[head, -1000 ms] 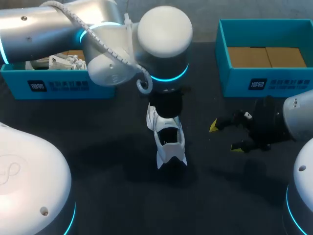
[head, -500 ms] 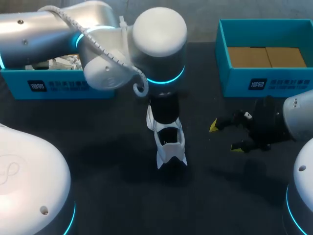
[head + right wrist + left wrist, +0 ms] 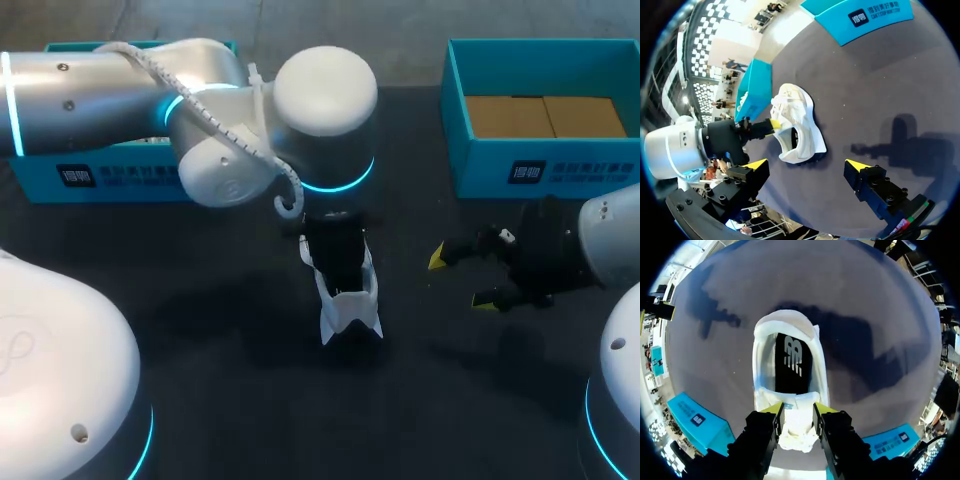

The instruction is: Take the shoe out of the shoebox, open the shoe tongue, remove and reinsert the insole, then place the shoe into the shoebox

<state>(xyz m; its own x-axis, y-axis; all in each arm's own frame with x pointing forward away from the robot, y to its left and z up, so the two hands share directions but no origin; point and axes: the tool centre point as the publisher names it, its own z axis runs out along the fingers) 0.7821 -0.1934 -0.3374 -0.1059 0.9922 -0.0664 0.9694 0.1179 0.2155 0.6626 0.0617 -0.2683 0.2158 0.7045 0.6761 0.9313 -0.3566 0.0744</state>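
As left pincer [image 3: 798, 409] pinches its tongue [image 3: 798, 426], shoe [image 3: 790, 360] directly ahead

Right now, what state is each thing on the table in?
shoe: out of the box, upright on the table.
insole: lying inside the shoe.
tongue: pinched from both sides.
left gripper: shut on the tongue.
right gripper: open, empty, apart from the shoe.
left shoebox: open, inside mostly hidden.
right shoebox: open, no shoe inside.

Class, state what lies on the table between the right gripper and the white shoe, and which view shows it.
Nothing: only bare dark table separates the right gripper from the white shoe, seen most plainly in the head view.
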